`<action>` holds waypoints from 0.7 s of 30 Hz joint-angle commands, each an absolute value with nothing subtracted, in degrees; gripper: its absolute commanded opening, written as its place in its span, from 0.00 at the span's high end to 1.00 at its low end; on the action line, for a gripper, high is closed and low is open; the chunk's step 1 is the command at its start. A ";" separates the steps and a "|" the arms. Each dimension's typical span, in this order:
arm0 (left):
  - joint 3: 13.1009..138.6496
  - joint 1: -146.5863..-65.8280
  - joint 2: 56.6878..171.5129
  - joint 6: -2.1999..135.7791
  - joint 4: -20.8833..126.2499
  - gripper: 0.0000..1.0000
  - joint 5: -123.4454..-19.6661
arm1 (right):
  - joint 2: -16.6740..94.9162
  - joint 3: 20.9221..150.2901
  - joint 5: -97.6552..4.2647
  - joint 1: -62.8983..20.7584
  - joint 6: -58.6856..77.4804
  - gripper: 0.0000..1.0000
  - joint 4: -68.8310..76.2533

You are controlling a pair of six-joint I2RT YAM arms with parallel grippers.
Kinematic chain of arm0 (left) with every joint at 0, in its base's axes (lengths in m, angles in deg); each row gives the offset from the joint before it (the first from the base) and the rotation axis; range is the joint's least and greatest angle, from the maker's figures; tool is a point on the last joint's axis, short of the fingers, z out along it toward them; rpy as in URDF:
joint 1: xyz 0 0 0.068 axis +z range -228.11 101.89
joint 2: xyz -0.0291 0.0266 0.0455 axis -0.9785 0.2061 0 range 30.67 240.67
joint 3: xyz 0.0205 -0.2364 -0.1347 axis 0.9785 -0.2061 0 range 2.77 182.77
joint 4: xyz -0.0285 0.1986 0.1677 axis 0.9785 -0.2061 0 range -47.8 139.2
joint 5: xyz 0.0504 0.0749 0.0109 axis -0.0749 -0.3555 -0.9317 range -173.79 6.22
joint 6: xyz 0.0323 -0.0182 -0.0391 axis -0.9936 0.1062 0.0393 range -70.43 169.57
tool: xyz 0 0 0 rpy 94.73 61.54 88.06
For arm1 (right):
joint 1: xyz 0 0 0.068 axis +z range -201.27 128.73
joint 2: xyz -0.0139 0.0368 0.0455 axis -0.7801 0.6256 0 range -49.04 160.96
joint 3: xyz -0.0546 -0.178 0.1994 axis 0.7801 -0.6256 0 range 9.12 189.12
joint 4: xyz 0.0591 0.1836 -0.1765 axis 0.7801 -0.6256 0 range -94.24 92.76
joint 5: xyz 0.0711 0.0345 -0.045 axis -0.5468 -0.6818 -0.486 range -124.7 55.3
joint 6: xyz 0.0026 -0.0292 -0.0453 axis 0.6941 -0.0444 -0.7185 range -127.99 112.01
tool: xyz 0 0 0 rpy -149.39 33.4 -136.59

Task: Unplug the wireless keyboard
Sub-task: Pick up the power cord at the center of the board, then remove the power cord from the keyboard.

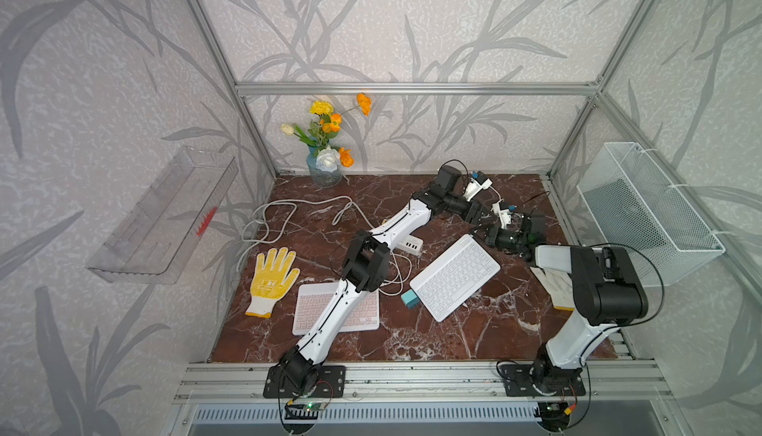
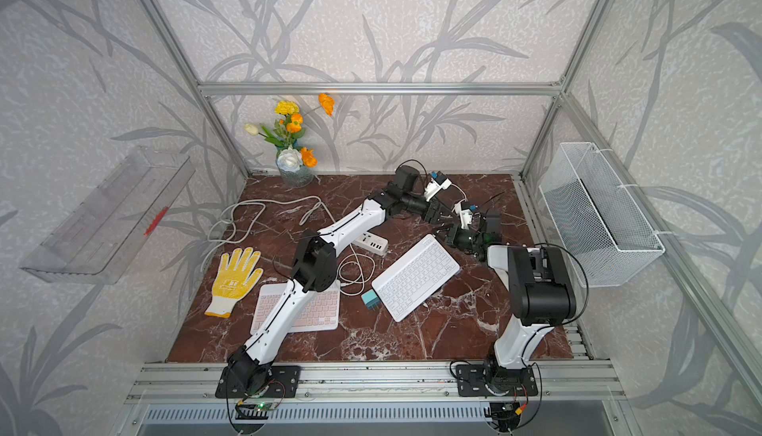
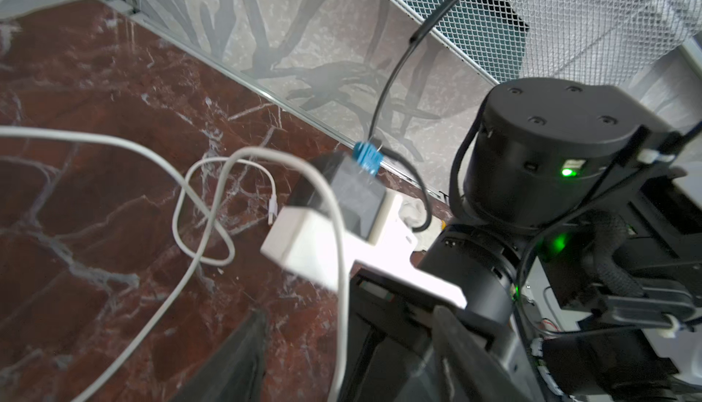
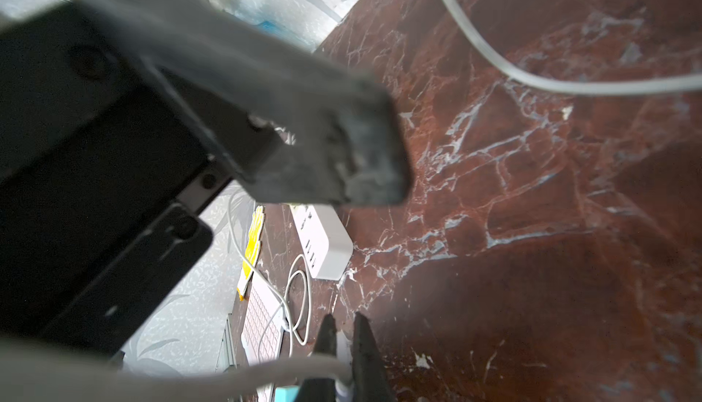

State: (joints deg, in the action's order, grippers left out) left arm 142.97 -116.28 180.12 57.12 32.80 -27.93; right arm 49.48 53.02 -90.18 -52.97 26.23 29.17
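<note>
White flat wireless keyboard (image 1: 455, 277) lies tilted on red marble tabletop (image 1: 474, 339), approx 2 o'clock of pink keyboard (image 1: 309, 310). R jaws pinch thin white cable (image 4: 343, 343) (wrist view); L jaws spread.

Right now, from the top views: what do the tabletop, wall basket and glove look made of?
Tabletop: looks like polished red-brown marble or a marble-print laminate; white veining, slight sheen.
Wall basket: white-coated metal mesh, likely; fine see-through grid with a wire rim.
Glove: white knit fabric with a yellow, probably rubbery, coating on palm and fingers; white cuff left bare.
</note>
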 commanded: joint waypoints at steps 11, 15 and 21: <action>136.73 -109.46 171.41 49.82 15.73 0.28 -11.53 | 46.27 55.89 -103.41 -59.92 28.14 1.00 41.85; 136.32 -109.92 172.57 38.38 8.70 0.28 -14.31 | 45.16 55.70 -104.31 -60.05 28.16 1.00 42.10; 137.07 -111.45 175.94 40.44 15.96 0.30 -10.10 | 44.21 55.85 -104.91 -59.40 27.60 1.00 40.90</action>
